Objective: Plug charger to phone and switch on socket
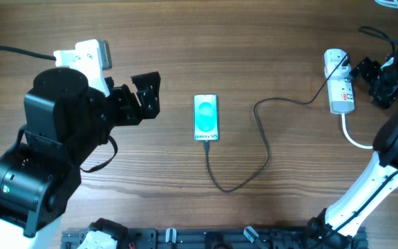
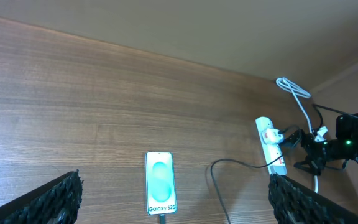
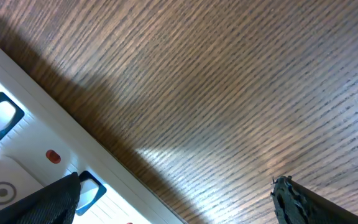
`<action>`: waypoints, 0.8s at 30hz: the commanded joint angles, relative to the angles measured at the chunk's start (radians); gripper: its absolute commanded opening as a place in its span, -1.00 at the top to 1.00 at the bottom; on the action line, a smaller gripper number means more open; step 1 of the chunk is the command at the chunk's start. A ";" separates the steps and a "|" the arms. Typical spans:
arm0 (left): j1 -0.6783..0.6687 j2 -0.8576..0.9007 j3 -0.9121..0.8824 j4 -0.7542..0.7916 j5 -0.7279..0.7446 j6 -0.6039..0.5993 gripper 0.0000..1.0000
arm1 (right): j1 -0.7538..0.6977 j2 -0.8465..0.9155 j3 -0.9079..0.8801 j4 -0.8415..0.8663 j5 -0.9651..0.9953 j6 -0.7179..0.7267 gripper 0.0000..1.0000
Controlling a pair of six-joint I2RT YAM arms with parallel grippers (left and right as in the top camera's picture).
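Centrally, the phone (image 1: 206,117) lies flat on the wood-grain counter (image 1: 289,41), screen lit cyan. The charger (image 1: 264,149) meets its near end and loops right to the socket (image 1: 338,90). The right hand (image 3: 176,202) hovers just beside the socket, fingers apart. The left hand (image 1: 149,93) hangs left of the phone, fingers likewise apart.

A brown wooden tabletop (image 1: 185,41) fills the overhead view, its fine grain running left to right. From the left wrist camera, its far edge meets a plain beige wall (image 2: 185,28), darker toward the right. In the right wrist view a pale streak of reflected light (image 3: 166,155) crosses the wood, with a soft shadow (image 3: 67,74) up and to its left.
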 commanded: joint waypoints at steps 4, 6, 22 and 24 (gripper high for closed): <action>0.000 0.002 0.003 -0.001 -0.014 0.002 -1.00 | 0.018 0.042 -0.017 -0.033 -0.047 -0.029 -1.00; 0.000 0.002 0.003 -0.001 -0.014 0.002 -1.00 | 0.018 0.042 -0.017 -0.035 -0.047 -0.039 -0.99; 0.000 0.002 0.003 -0.001 -0.014 0.002 -1.00 | 0.009 -0.012 -0.017 -0.130 -0.040 -0.014 -1.00; 0.000 0.002 0.003 -0.001 -0.014 0.002 -1.00 | 0.005 -0.051 -0.017 -0.141 -0.038 0.010 -0.99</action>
